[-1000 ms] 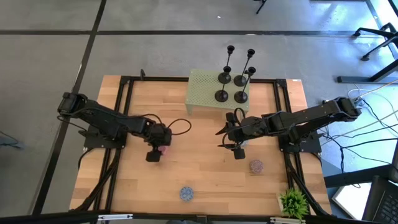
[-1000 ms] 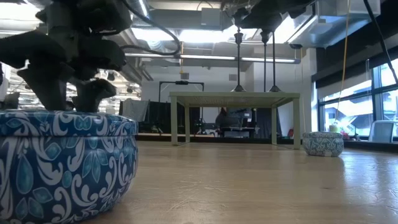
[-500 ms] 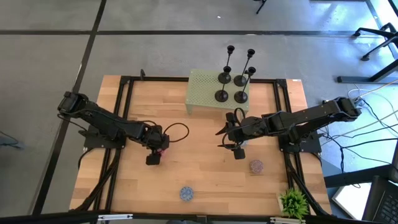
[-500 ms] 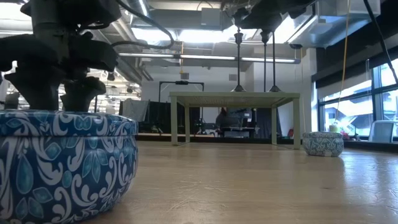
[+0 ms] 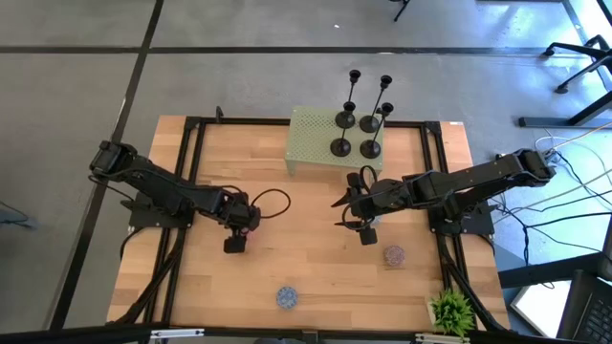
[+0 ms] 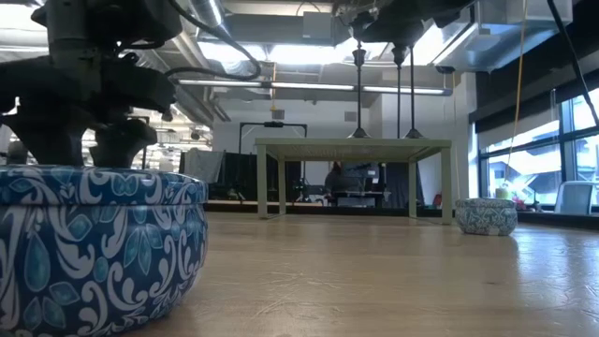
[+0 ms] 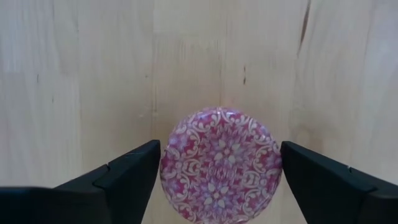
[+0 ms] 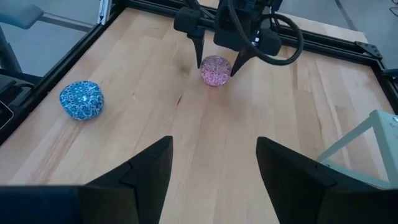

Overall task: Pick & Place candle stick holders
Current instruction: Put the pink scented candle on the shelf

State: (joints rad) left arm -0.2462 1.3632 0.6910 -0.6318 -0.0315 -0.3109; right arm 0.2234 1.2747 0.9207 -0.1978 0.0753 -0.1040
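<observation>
Since a second ago: left gripper [image 5: 237, 232] has dropped over the pink patterned tin [image 7: 220, 163] and now hides it from above; right arm unchanged.
Left gripper: released, fingers spread wide, one on each side of the pink tin and not touching it, at the worktop's 9 o'clock side.
Right gripper [image 5: 352, 214]: released, fingers apart around nothing, hanging near mid-worktop, just short of the stand.
Near edge: blue patterned tin [image 5: 287, 297] at 6 o'clock; a second patterned tin [image 5: 394, 255] and a small green plant [image 5: 451, 310] toward 5 o'clock.
Candle stick holders [image 5: 358, 121]: four, upright on the right half of the pale green perforated stand [image 5: 311, 134] at 12 o'clock, close together, untouched.
Handling: likely light, rigid metal, top-heavy on thin stems, easy to tip into a neighbour; best taken on the stem, low down, then lifted straight up.
Surface: wooden worktop [image 5: 306, 263], smooth and level, in a black frame.
Room: grey floor around; in the low view, ceiling pipes, windows and desks far off.
</observation>
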